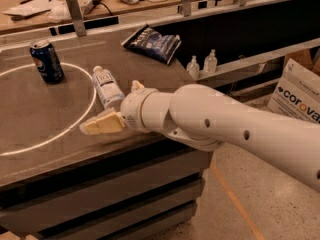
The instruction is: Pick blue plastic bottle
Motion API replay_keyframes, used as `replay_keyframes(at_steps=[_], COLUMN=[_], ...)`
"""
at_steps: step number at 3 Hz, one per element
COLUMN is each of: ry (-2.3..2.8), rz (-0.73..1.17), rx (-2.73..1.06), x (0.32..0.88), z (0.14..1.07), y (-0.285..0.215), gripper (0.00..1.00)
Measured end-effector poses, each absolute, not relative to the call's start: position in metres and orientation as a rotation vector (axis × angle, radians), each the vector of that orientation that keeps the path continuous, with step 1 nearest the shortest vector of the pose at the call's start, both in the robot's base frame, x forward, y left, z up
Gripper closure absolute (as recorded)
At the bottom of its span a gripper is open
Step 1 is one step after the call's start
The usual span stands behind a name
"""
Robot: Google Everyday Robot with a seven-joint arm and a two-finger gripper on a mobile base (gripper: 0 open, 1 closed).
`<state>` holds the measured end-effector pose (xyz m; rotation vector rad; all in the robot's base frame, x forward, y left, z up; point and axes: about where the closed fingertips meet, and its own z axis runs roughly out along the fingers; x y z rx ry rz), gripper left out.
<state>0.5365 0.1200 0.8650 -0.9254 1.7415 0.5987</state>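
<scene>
The dark bench (30, 109) filled the left of the view, a white ring (50, 139) marked on its top. The robot's white arm (225, 119) reached in from the right, low over the bench's front edge. A cardboard box (300, 91) stood on the floor at right, and a dark snack bag (152, 43) lay at the bench's back. The blue plastic bottle (106, 85) lay on its side across the ring's right edge, cap pointing away. The gripper (108, 106) sat at its base, fingers (100, 124) spread apart, one in front, one to the right. The soda can (46, 60) stood upright inside the ring, well apart. Two pump bottles (201, 64) stood on a ledge behind.
</scene>
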Motion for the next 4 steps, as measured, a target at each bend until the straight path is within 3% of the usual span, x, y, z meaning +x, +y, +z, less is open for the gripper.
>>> replay_keyframes(at_steps=[1, 4], ry=[1.751, 1.756], rz=[0.587, 0.583], rx=[-0.896, -0.834], x=[0.548, 0.561], z=[0.854, 0.856], y=[0.123, 0.119], gripper=[0.15, 0.85])
